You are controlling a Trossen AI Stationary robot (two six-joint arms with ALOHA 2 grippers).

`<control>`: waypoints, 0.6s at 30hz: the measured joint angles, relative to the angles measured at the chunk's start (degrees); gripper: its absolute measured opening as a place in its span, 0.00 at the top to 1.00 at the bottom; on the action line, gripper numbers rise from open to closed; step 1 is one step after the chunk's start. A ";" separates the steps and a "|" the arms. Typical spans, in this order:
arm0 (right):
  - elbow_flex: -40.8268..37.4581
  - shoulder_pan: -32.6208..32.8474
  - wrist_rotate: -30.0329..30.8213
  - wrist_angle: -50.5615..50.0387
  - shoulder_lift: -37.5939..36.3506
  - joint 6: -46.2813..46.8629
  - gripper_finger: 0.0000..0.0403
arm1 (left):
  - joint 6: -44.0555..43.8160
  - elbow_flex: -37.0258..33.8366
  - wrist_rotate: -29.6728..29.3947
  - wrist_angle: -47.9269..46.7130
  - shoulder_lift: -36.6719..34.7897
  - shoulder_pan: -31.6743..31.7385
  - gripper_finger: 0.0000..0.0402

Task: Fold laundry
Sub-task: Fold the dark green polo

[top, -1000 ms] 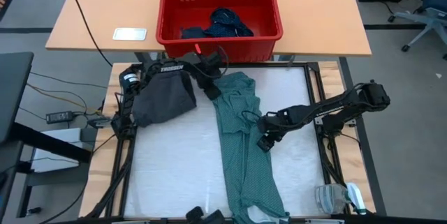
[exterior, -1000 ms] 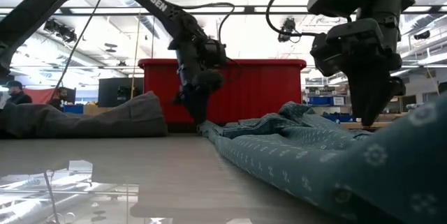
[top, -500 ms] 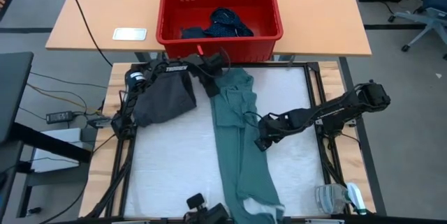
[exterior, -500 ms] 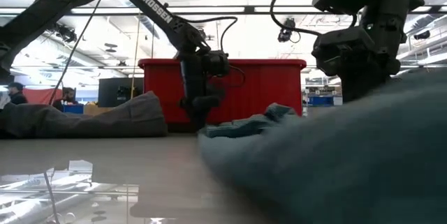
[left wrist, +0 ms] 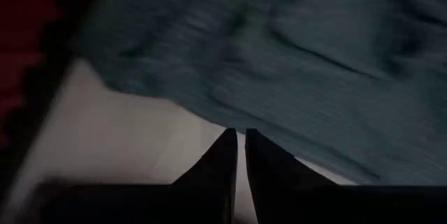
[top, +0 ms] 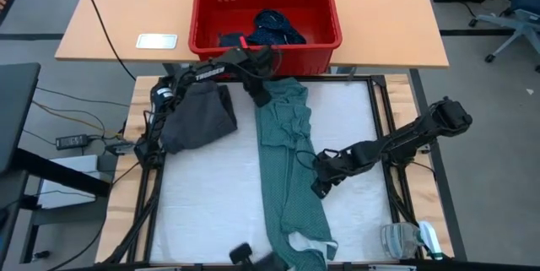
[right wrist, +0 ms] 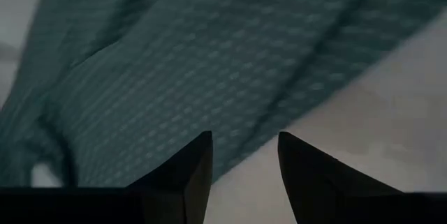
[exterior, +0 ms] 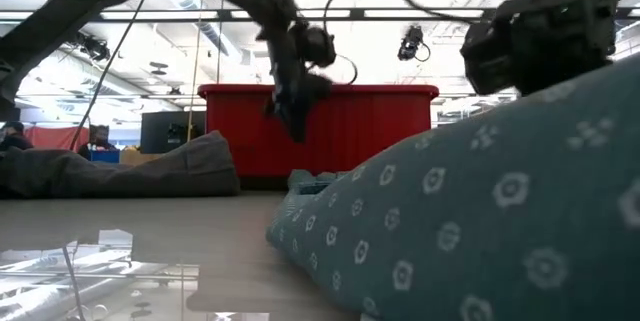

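Note:
A teal dotted shirt (top: pixel 287 161) lies lengthwise down the middle of the table, from in front of the red basket to the near edge. In the low view a bulge of it (exterior: pixel 480 211) fills the foreground. My left gripper (top: pixel 260 96) is raised above the shirt's far left corner, fingers shut (left wrist: pixel 241 137). My right gripper (top: pixel 319 185) hovers open (right wrist: pixel 244 147) over the shirt's right edge, about halfway along. A charcoal grey garment (top: pixel 198 119) lies heaped at the table's far left, under my left arm. My left gripper is clear of the shirt's far left edge (left wrist: pixel 230 116), above it and pointing steeply down. There is no cloth between the tips. Nearly all of the shirt lies on the table.
The red basket (top: pixel 321 47) stands on the wooden table just beyond the far edge, with dark garments (top: pixel 270 28) inside. A clear plastic thing (top: pixel 405 239) sits off the near right corner. The white table surface (top: pixel 202 195) lies bare to the left of the shirt.
My left gripper has risen and gone a little toward the far edge. The shirt has slid that way, its near end drawn up onto the table, and a fold of it has bulged up at the near edge. My right gripper has moved toward the near edge along the shirt's right side.

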 joint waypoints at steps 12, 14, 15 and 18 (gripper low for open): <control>0.07 18.32 11.49 15.90 0.00 -6.41 0.58 | -24.79 -0.96 1.98 12.83 -3.16 -32.82 0.91; 0.07 22.29 16.18 16.74 0.00 -5.83 0.58 | -31.24 -2.93 2.00 18.06 -3.00 -38.60 0.91; 0.09 24.10 18.32 16.72 0.00 -5.21 0.58 | -34.40 -3.82 2.01 21.20 -3.00 -41.06 0.91; 0.07 28.04 22.39 17.11 0.10 -1.99 0.58 | -41.98 -4.54 1.45 24.46 -3.00 -47.02 0.88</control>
